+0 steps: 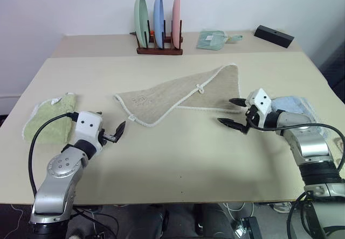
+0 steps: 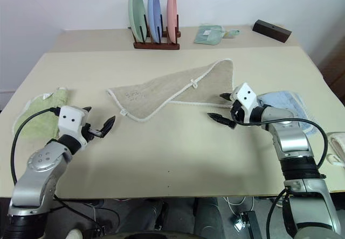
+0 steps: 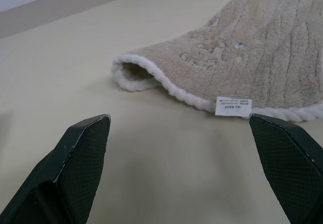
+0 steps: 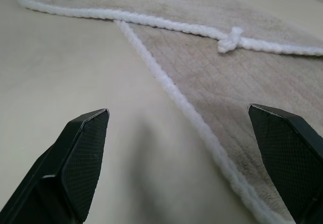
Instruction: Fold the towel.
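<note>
The towel (image 1: 180, 96) lies folded diagonally mid-desk (image 1: 178, 158). The left pincer (image 1: 110, 128) at eight o'clock and the right pincer (image 1: 233, 112) at three both gape wide, empty.

We've got a plate rack (image 1: 159, 49) with green, blue and pink plates at the back, a black box (image 1: 274, 35), plus a green towel (image 1: 51, 118) and a blue towel (image 1: 294, 105).

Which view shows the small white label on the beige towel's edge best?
The left wrist view: the label sits close up on the towel's white edging. The head views show it as a tiny white speck; the right wrist view shows another stretch of edging with the loop.
</note>
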